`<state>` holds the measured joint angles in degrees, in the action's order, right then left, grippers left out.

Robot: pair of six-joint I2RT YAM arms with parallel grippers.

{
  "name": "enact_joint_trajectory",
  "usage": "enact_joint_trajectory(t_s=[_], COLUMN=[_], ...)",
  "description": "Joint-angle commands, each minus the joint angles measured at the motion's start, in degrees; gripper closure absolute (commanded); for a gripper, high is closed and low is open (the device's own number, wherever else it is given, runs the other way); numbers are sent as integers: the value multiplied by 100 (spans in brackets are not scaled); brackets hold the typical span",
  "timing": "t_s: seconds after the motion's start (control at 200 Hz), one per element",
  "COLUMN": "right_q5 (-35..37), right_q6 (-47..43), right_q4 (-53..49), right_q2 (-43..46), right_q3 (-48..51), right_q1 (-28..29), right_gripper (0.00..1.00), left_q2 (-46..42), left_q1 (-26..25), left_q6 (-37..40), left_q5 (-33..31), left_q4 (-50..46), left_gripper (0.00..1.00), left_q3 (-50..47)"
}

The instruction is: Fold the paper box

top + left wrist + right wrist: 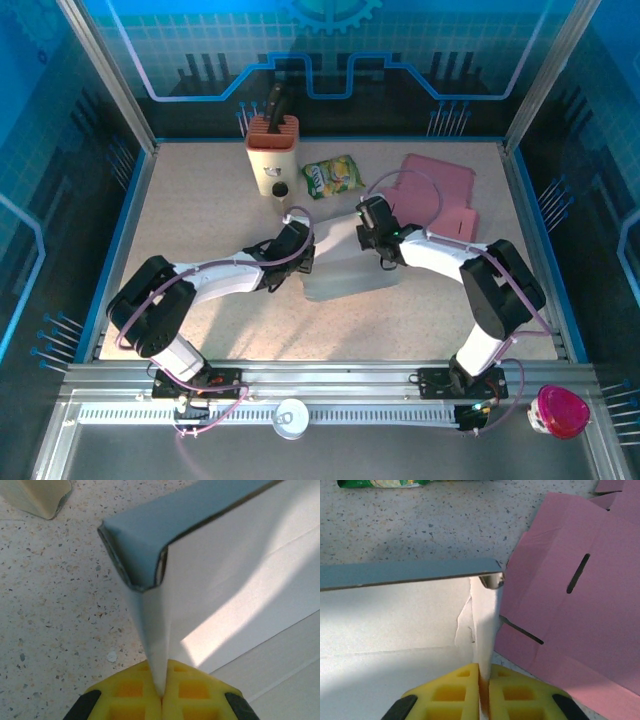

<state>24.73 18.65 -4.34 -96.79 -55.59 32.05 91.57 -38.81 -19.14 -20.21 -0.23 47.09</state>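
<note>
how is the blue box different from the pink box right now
The blue box has walls folded up; the pink box lies flat, unfolded. The blue box is pinched in both arms' jaws; the pink box is not gripped. Both are paper box blanks.

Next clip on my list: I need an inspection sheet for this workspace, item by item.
Surface: speckled table with a blue edge; no spills seen.
Job's things: pale paper box at centre, partly formed, held between the two arms.
Clutter: flat pink cardboard sheet at far right; knife block and green packet behind the box; pink-lidded tub off the table by the near rail.
Grippers: left gripper and right gripper are each shut on a box wall, at opposite ends.
Cables: lilac cables loop along both arms; one arches over the pink sheet.
Surroundings: blue-lit panels in a metal frame.
</note>
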Motion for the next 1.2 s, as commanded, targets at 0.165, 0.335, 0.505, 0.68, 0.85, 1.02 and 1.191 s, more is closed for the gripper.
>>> enact_joint_trajectory(t_s=[0.165,0.335,0.505,0.68,0.85,1.02,1.191], right_q5=[-860,-970,-445,943,2373,2847,2936], right_q6=[94,104,187,681,1506,2005,2121], right_q4=[-54,-45,-310,-1066,-2095,-2731,-2879], right_q2=[-217,-172,-204,-467,-896,-1138,-1177], right_q3=[142,159,38,-382,-941,-1313,-1463], right_q1=[-272,-384,-261,203,663,876,1037], right_gripper=[81,89,100,100,100,100,100], left_q2=[133,127,116,185,203,225,269], left_q1=[-112,-110,-132,-167,-202,-205,-202], left_q6=[279,279,249,62,-89,-160,-218], left_q5=[-27,-34,-45,-99,-78,-27,-11], left_q4=[102,59,19,-244,-246,-241,-212], left_gripper=[100,100,100,100,100,100,100], left_q3=[197,226,298,506,531,538,538])
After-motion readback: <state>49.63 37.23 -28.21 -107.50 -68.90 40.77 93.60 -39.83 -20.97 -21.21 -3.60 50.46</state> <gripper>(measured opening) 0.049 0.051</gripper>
